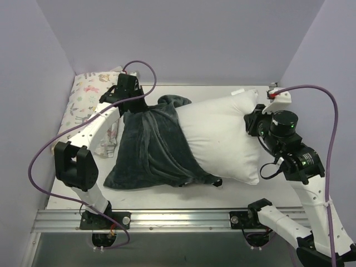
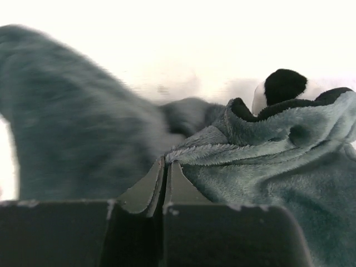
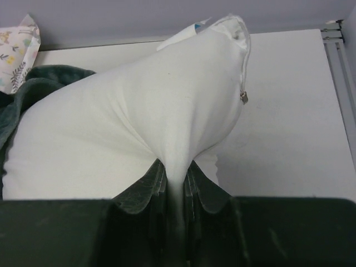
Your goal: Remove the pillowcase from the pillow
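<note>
Looking down from the top camera: pillow (image 1: 222, 133) is lying across the middle of the surface (image 1: 233, 194), its right half bare. Pillowcase (image 1: 147, 150) is covering the left half, bunched and wrinkled, its floppy end spreading onto the surface at left. Left claw (image 1: 130, 109) is sitting at the pillowcase's far-left corner. Right claw (image 1: 251, 121) is biting the pillow's right edge. A printed pillow (image 1: 86, 99) is lying at the far-left edge of the surface, just beside the left arm.

Left wrist: left claw (image 2: 167, 165) is showing its fingers pressed together, the pillowcase (image 2: 261, 167) hem running right into the tips, so it is pinching the fabric. More pillowcase is blurring across the left of the view.

Right wrist: right claw (image 3: 175, 169) is clamping a pulled-out tuck of pillow (image 3: 139, 117) cloth, the white fabric stretching in creases toward the jaws. A zipper pull (image 3: 243, 98) is hanging on the pillow's right edge, and a tag (image 3: 186, 34) is sticking out at the far corner. Pillowcase (image 3: 28, 89) is showing at left, wrapping the pillow's far end, with the printed pillow (image 3: 16, 50) peeking behind it. Bare surface (image 3: 289, 111) is showing at right.
</note>
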